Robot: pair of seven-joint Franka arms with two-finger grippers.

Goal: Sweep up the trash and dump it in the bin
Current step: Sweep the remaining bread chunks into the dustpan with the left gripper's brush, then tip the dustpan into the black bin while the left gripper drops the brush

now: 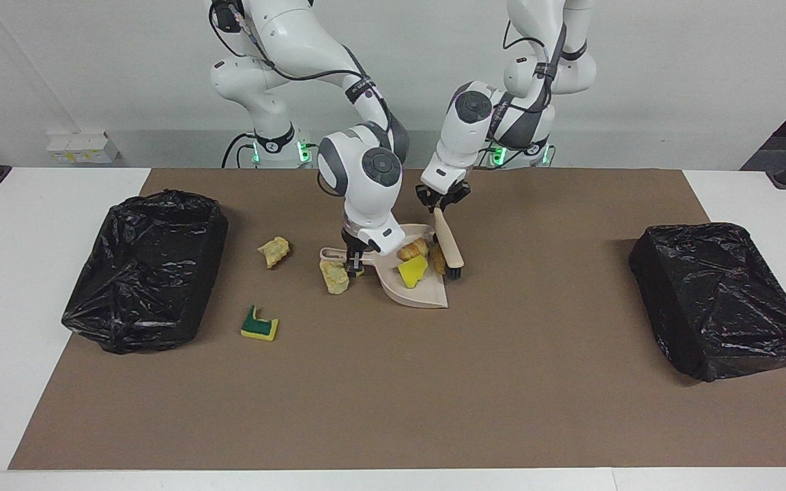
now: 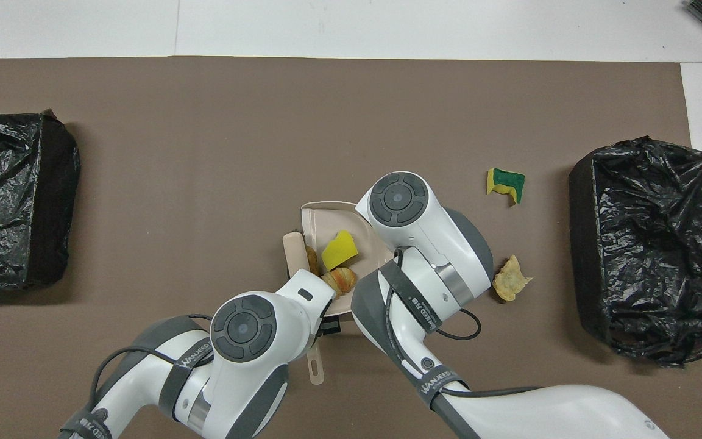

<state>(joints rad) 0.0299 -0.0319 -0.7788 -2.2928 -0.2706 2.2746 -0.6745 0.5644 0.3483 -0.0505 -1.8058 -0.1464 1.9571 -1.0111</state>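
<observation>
My right gripper (image 1: 355, 262) is shut on the handle of the beige dustpan (image 1: 427, 294), which lies on the brown mat. My left gripper (image 1: 441, 204) is shut on the beige brush (image 1: 450, 247), whose black bristles rest at the pan's side. In the pan (image 2: 326, 221) lie a yellow sponge piece (image 1: 412, 271) (image 2: 339, 249) and two orange-brown lumps (image 1: 412, 249) (image 1: 438, 259). On the mat lie a tan lump (image 1: 333, 277) beside the pan's handle, another tan lump (image 1: 274, 251) (image 2: 510, 279), and a green-backed sponge (image 1: 259, 326) (image 2: 505, 184). In the overhead view the arms hide both grippers.
A box covered with a black bag (image 1: 147, 266) (image 2: 649, 244) stands at the right arm's end of the table. A second black-bagged box (image 1: 720, 300) (image 2: 10, 201) stands at the left arm's end.
</observation>
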